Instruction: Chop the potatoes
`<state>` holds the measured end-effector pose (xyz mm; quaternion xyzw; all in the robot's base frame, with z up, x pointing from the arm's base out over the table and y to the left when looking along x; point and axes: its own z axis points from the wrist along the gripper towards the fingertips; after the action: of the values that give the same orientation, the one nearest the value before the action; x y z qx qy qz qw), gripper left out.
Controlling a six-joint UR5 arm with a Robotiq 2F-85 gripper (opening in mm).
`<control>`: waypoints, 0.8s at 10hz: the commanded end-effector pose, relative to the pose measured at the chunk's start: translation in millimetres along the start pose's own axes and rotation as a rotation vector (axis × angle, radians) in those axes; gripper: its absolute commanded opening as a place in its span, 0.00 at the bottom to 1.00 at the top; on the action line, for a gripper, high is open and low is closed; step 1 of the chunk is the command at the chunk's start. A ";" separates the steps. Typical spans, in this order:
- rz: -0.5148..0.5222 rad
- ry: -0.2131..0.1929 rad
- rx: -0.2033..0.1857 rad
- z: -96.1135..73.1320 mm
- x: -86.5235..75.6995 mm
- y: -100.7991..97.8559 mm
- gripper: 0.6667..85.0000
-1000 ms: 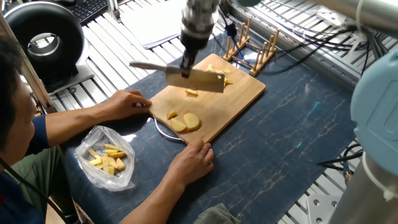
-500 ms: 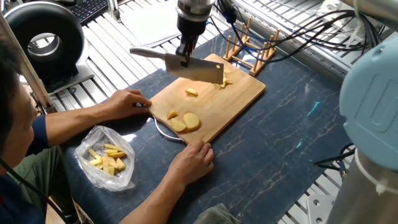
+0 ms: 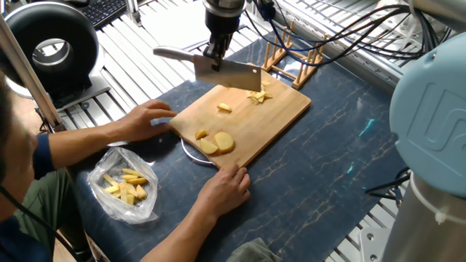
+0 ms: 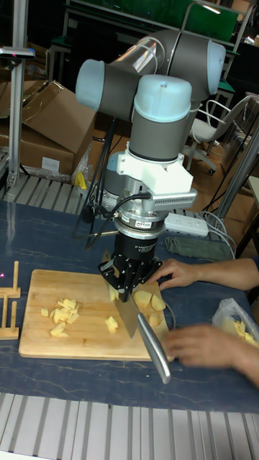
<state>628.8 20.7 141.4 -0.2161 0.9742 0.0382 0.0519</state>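
1. The gripper (image 3: 216,55) is clamped on the spine of a cleaver (image 3: 218,70), its fingers closed around the blade's top edge.
2. The cleaver hangs above the far part of the wooden cutting board (image 3: 269,120), handle pointing left in the fixed view; whether its edge touches the wood is hard to judge.
3. The potatoes (image 3: 217,143) lie on the board: two larger slices and a small piece near the front edge, one small chunk (image 3: 224,108) mid-board, and a cluster of chopped bits (image 3: 259,95) by the blade's tip.
4. A person's left hand (image 3: 148,118) rests at the board's left side, and the right hand (image 3: 227,188) at its near corner.
5. A clear plastic bag (image 3: 127,185) with yellow sticks sits on the table (image 3: 328,156), apart from the board.
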 end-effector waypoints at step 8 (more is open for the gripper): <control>0.030 -0.001 0.036 -10.8 -3.2 -9.7 0.00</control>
<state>632.7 11.5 147.0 -0.2053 0.9773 0.0174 0.0503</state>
